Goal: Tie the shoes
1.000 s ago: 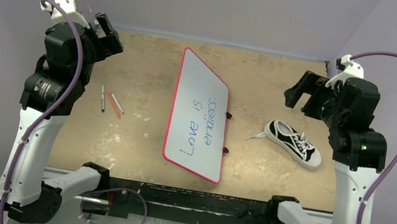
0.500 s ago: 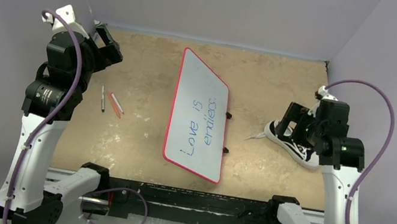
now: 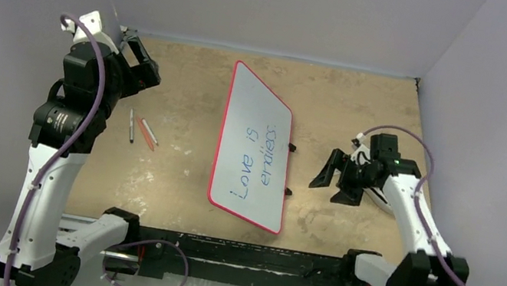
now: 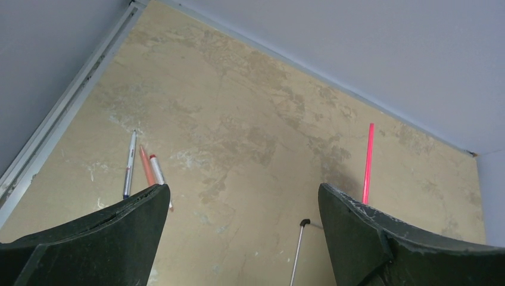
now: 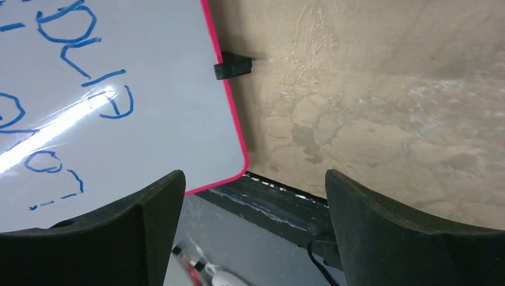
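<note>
Only a sliver of the sneaker (image 3: 379, 201) shows from the top camera: a bit of white sole on the right side of the bench (image 3: 187, 101), right of the whiteboard (image 3: 253, 147), with the right arm's wrist lying over the remainder. Neither the laces nor the black canvas can be made out under the arm, and neither wrist camera shows the sneaker.

The right end effector (image 5: 253, 179) sits low over the bench between the sneaker and the whiteboard, pointing toward the board's near right corner. Its fingers (image 5: 381, 226) stand wide apart with nothing between them; below them its wrist camera shows the board's red rim, blue handwriting and a small black clip (image 5: 232, 67) on the board's edge, just beside the dark front rail of the bench.

The left end effector (image 3: 144, 59) hangs high at the far left, well apart from the sneaker. Its fingers (image 4: 113, 232) are likewise spread wide and hold nothing. Under it lie three pens (image 3: 142, 130), side by side on the bench, left of the whiteboard. The board lies across the middle, with "Love is endless" written on it in blue.
</note>
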You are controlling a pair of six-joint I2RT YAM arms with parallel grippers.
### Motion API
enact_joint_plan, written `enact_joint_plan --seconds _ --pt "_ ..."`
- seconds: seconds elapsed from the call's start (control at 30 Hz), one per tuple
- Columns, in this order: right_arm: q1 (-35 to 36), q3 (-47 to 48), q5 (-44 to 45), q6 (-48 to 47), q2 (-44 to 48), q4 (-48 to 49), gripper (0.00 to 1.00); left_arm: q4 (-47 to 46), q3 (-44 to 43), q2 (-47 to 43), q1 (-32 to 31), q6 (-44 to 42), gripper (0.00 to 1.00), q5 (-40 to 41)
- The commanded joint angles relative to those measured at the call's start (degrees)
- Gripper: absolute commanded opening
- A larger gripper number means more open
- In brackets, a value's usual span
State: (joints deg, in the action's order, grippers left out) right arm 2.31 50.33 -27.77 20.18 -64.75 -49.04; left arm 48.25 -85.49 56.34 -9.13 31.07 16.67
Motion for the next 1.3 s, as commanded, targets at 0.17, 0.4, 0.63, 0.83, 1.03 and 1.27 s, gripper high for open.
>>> enact_joint_plan --seconds 0.17,0.4,0.63,0.83,1.03,1.27 --pt "2.07 -4.47 -13.26 -0.63 -19.05 18.52 0.86 4.39 -3.50 3.58 0.42 0.92 0.95 -4.46" --pt "3.23 -9.36 -21.27 3.64 -27.09 30.79 0.62 6.26 -5.09 4.95 0.42 1.00 0.95 -5.02" --pt "5.25 -10.62 -23.10 4.43 -31.04 36.53 0.61 6.37 -6.85 6.56 0.42 2.68 0.95 -5.73" --pt "6.03 -12.34 -24.84 6.28 -33.39 40.80 0.61 5.65 -6.16 7.25 0.40 4.12 0.95 -6.85" --pt "7.29 -14.43 -26.27 13.82 -34.30 50.35 0.55 4.84 -5.11 6.38 0.42 5.90 0.95 -7.86" --pt "9.29 -16.50 -25.01 26.26 -35.82 65.01 0.55 6.00 -5.63 5.80 0.42 5.62 0.95 -8.01"
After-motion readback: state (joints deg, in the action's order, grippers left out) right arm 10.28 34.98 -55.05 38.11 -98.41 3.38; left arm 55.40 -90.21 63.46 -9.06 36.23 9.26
